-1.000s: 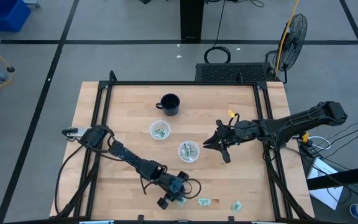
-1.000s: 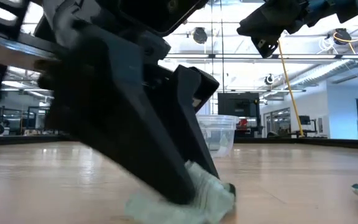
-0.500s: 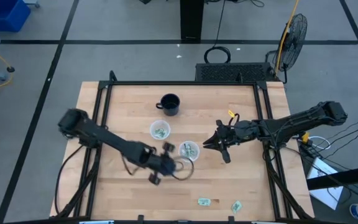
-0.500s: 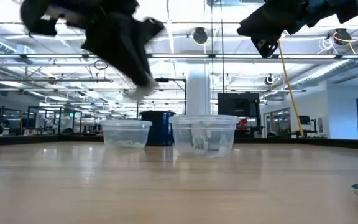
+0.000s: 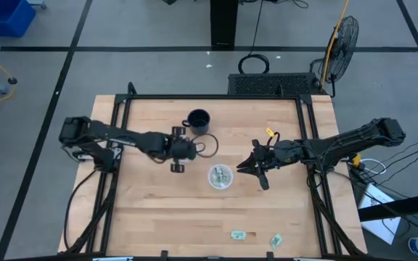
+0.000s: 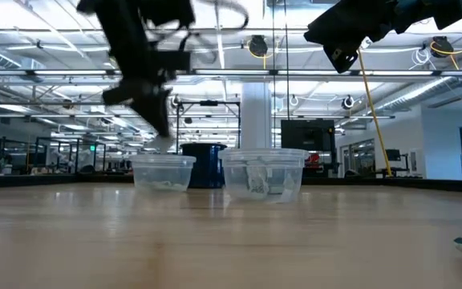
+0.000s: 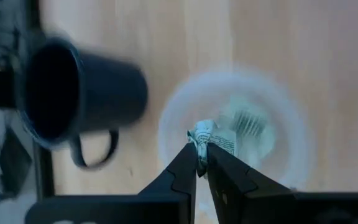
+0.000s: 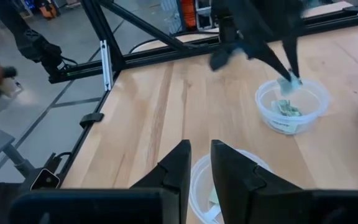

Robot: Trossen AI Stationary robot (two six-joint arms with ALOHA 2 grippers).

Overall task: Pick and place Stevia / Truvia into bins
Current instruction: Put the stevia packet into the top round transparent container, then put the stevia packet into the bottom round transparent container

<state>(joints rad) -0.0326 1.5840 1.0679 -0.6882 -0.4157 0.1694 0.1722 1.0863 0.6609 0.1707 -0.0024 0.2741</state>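
My left gripper (image 5: 181,154) hangs over the left clear cup (image 7: 235,134), shut on a light green and white packet (image 7: 201,133). In the low view it (image 6: 157,120) sits just above that cup's rim (image 6: 163,159). My right gripper (image 5: 242,168) hovers right of the second cup (image 5: 220,176), which holds packets, and is open by a narrow gap (image 8: 199,155). Two more packets (image 5: 239,235) (image 5: 275,240) lie flat on the table near its near edge. The left cup also holds a packet (image 8: 286,107). My left gripper pinches the packet by its upper end (image 7: 199,138) between its two fingertips, coming from above and pointing down. The packet is lifted clear and hangs below the fingers, over the cup's opening (image 8: 289,84).
A black mug (image 5: 198,121) with a handle stands just beyond the left cup toward the far edge. A black frame (image 5: 216,96) runs along the table's far and side edges. Bare wood lies between the cups and the near edge.
My left gripper, shut on the packet at the table's near edge, has risen with it and swung toward the far edge, past the second cup, to a place above the left cup. The packet has been lifted clear of the wood. My right arm has kept still.
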